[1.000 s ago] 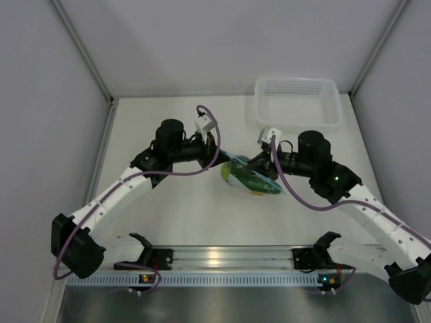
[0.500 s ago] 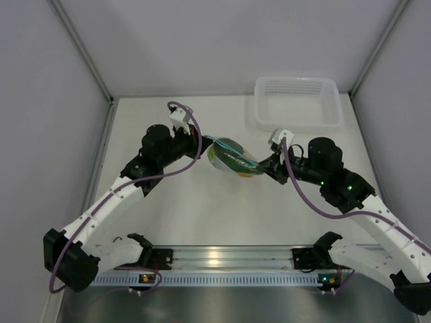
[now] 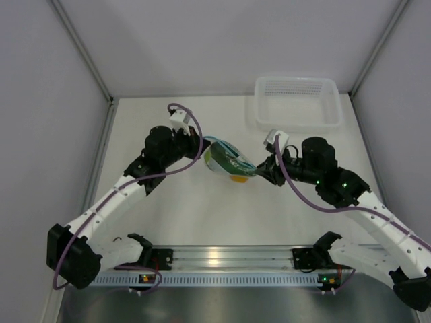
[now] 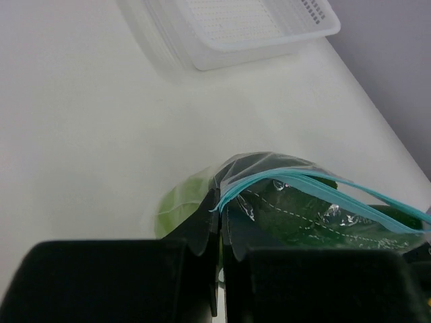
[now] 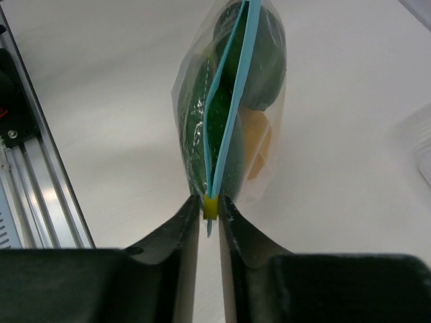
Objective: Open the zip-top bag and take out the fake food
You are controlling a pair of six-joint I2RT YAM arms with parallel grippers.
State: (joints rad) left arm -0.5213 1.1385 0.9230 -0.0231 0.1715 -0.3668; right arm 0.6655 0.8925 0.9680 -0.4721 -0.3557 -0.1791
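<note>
The zip-top bag [image 3: 229,161] hangs between the arms, its zip strip [image 5: 232,101] running from the left gripper [image 4: 219,219], clenched on one corner, to the right gripper [image 5: 211,202], pinching the yellow tab [image 5: 211,210].

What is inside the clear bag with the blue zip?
Inside the zip-top bag you can see dark green toy pieces, an orange piece and a lime-green ball. They overlap behind crinkly plastic, so the exact count is unclear.
</note>
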